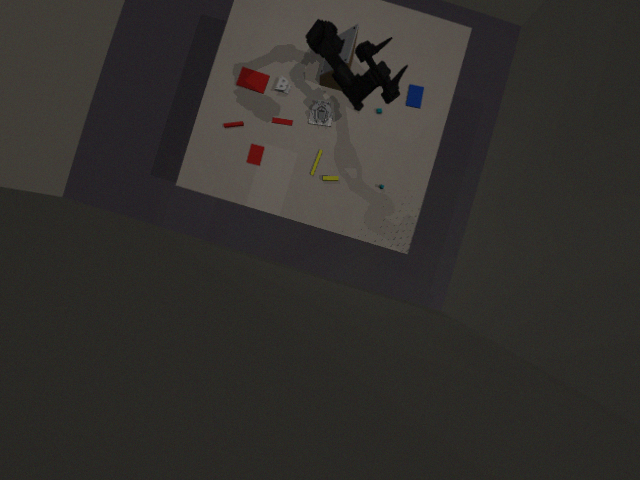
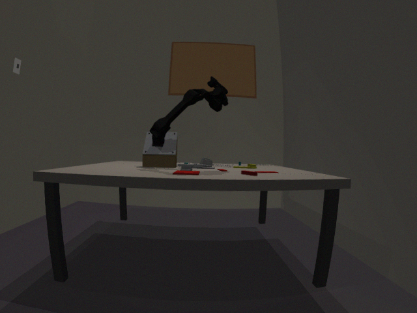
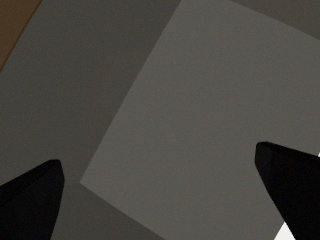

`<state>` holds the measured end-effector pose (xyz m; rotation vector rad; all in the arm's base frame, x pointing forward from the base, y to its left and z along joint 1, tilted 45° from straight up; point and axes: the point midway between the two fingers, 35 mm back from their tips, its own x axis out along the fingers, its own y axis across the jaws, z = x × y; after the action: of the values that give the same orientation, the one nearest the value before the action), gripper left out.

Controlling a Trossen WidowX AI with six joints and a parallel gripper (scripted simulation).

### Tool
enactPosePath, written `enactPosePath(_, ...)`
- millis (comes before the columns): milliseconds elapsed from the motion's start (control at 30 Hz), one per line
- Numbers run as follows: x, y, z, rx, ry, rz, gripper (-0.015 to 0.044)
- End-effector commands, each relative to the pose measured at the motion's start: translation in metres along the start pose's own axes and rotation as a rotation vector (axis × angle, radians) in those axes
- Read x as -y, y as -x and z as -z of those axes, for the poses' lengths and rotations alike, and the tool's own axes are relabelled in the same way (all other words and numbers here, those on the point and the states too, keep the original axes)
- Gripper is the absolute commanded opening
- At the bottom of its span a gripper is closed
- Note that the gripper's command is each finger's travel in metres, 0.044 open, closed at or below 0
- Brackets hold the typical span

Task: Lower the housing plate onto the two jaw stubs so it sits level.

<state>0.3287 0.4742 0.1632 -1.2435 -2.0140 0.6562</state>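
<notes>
A grey assembly (image 1: 321,113) (image 2: 206,163) lies on the table near the arm's base, with a square outline and rounded parts at its middle. In the exterior view a rounded grey part stands up from it. I cannot tell the housing plate, jaws and stubs apart, or whether the plate sits level. A small whitish-grey piece with a B-like shape (image 1: 282,84) lies beside it, towards the large red block. My gripper (image 1: 399,52) (image 3: 160,162) is open and empty, raised high over the table and off to the side of the assembly. Its fingers point away from the table.
Red blocks (image 1: 252,80) (image 1: 255,154) and red bars (image 1: 233,124) (image 1: 282,121) lie on one side. Yellow bars (image 1: 316,162) (image 1: 330,178), a blue block (image 1: 414,96) and small teal pieces (image 1: 378,110) (image 1: 381,186) lie elsewhere. The arm's boxy base (image 2: 159,160) stands close to the assembly.
</notes>
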Motion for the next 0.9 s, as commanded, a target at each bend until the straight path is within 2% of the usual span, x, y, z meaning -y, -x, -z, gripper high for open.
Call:
enactPosePath(0,0.0,0.0,0.0,0.0,0.0,0.0,0.0426)
enactPosePath(33,0.0,0.0,0.001,-0.003,-0.001,-0.002,0.044)
enactPosePath(400,-0.001,0.037,0.063,-0.192,-0.077,-0.147,0.044)
enactPosePath(867,0.001,0.101,0.127,-0.444,-0.182,-0.351,0.044)
